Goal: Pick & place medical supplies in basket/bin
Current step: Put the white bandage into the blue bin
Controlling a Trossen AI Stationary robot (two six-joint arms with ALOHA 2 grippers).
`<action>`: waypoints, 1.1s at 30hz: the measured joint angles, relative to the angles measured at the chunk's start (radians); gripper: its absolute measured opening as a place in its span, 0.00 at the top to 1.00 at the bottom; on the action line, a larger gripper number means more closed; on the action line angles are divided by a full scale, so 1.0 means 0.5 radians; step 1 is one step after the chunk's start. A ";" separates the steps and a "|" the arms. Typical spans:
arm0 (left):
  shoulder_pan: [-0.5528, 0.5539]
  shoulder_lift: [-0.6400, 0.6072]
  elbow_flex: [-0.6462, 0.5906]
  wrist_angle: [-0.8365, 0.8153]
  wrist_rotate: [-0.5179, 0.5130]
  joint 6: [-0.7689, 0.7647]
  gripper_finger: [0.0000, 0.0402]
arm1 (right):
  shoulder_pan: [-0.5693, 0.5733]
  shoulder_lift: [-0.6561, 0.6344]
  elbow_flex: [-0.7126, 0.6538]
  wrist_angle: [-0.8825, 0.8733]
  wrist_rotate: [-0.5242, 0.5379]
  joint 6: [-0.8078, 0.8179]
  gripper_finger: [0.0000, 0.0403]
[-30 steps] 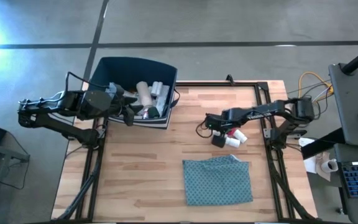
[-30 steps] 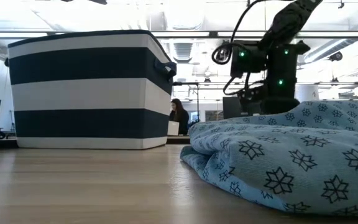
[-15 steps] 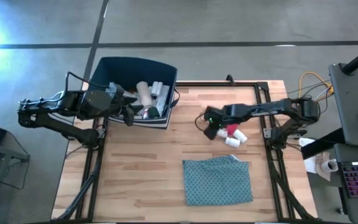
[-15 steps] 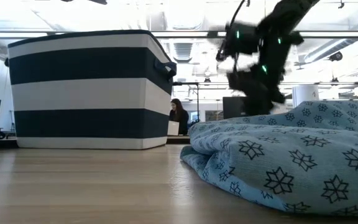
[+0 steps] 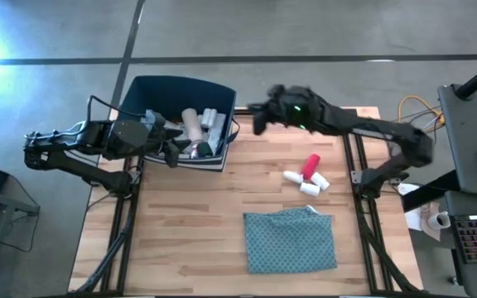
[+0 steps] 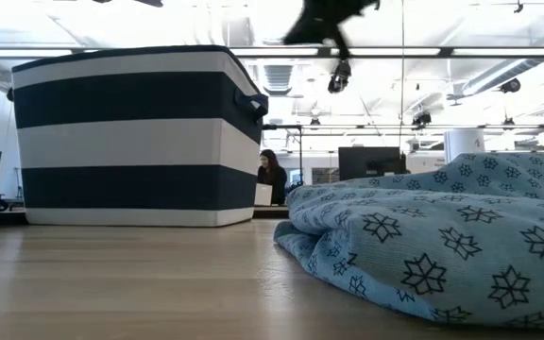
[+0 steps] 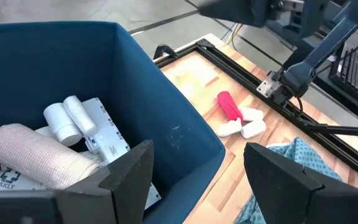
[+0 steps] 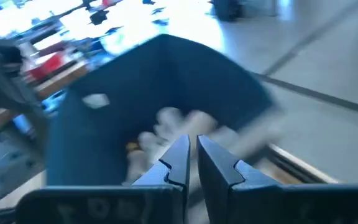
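The navy basket/bin point(image 5: 151, 89) stands at the table's far left and holds a beige bandage roll point(image 7: 39, 149), white bottles point(image 7: 67, 118) and a box. A red tube point(image 5: 310, 165) and three white bottles point(image 5: 309, 187) lie on the wood right of the middle. My right gripper point(image 5: 257, 116) hangs raised beside the bin's right rim. It is shut point(image 8: 194, 165), and nothing shows between its fingers. My left gripper point(image 7: 197, 180) stands open over the bin's near right wall point(image 7: 179, 137).
A teal patterned cloth point(image 5: 291, 240) lies bunched near the front right and fills the low view's right half point(image 6: 442, 236). Black frame rails point(image 5: 350, 141) run along the table's edges. Bare wood lies between bin and cloth. A person sits far off in the room point(image 6: 274, 178).
My right gripper has risen from the red tube and white bottles and swung fast toward the table's far left, ending beside the bin's rim. The tube and bottles remain on the wood.
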State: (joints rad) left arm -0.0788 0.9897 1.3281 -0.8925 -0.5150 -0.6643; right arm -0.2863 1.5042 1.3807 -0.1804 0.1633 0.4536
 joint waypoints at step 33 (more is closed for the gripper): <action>0.000 -0.034 0.000 -0.018 -0.016 0.095 0.43 | 0.010 0.523 0.926 -1.889 -0.065 -0.443 0.41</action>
State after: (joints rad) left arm -0.0788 0.9730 1.3281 -0.9012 -0.5232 -0.6170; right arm -0.2813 1.7659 1.8439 -1.1249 0.1306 0.2321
